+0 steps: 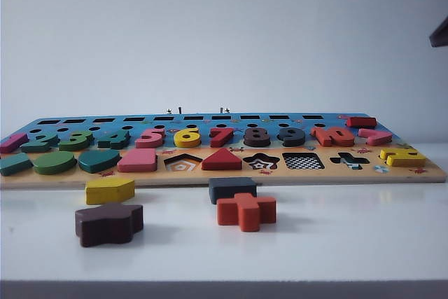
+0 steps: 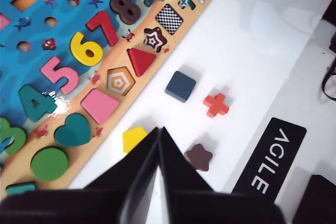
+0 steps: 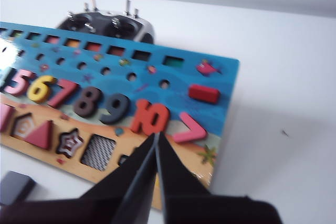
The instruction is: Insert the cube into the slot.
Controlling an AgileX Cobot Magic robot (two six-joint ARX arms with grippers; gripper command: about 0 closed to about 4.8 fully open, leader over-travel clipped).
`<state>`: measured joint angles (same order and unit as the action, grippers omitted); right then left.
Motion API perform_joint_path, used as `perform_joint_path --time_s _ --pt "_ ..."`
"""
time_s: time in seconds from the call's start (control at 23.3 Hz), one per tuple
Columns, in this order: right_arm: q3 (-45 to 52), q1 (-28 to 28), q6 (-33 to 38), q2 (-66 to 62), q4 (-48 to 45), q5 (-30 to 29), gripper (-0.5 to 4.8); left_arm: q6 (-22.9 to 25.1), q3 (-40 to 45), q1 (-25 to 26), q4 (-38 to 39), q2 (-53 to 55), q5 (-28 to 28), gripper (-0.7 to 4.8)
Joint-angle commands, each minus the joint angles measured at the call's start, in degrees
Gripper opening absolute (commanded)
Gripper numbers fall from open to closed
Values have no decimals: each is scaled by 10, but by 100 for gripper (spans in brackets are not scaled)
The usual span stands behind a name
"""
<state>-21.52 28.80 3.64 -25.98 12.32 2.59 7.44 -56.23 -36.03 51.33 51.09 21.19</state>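
Nothing is done yet, operator: the cube (image 1: 232, 189) sits flat on the white table (image 1: 350, 243), just in front of the puzzle board (image 1: 224, 175) and touching nothing but the tabletop. You see it again from the left wrist view as a dark navy square (image 2: 180, 86), between the board's edge and the orange cross (image 2: 216, 104), and a corner of it peeks into the right wrist view (image 3: 14, 187).

Its target, I judge, is the checkered square slot (image 1: 303, 161), empty and waiting between the star-shaped recess (image 1: 262, 162) and the cross-shaped recess (image 1: 348, 160).

Your left gripper (image 2: 159, 132) hangs above the table near the yellow pentagon block (image 2: 134, 138), fingers pressed together, carrying nothing. Your right gripper (image 3: 156, 137) hovers off to the right of the orange 10, tips pointing toward the board's end, also clamped together and empty. In the exterior view, only dark slivers of the arms show at the top corners.

So everything is left: open a claw, reach the cube, grip it, carry it over, and seat it in the slot.

For writing, you can read "AGILE" in white on a black label (image 2: 269, 157) on the table edge. The board carries numerals 2 to 10, plus a red minus (image 3: 203, 93) and a pink greater-than sign (image 3: 190, 131).
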Motion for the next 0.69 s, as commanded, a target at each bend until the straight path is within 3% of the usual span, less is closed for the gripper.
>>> perform_joint_path --time_s 0.04,0.47,0.6,0.69 --pt "-39 21 4 -36 15 2 -5 0 -9 0 5 9 14 17" --pt "-191 78 3 -177 179 -18 2 0 -15 0 13 27 16 17" --pt "-225 91 4 -210 200 -52 67 0 -24 0 13 33 16 17" --pt "-251 109 4 -236 204 -87 178 0 -35 1 15 40 16 17"
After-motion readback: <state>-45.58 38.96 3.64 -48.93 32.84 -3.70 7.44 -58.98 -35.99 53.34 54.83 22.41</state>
